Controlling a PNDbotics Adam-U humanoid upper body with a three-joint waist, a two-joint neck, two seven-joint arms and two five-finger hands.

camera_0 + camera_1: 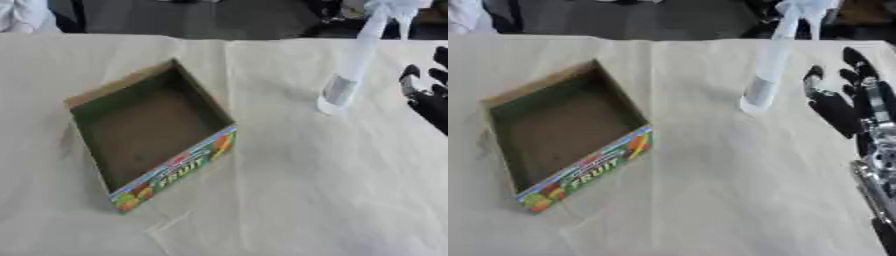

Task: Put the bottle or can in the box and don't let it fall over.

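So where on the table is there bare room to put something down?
The cloth is bare in front, between the box and the right hand, and also behind the box toward the far edge. The box is empty inside. It is tighter at the right, where the bottle stands close beside the open right hand.

In front of me the table point(306, 200) is covered with a creased beige cloth. An open cardboard fruit box point(149, 135) sits askew toward its left side. A slim clear bottle point(765, 75) stands near the far right corner.
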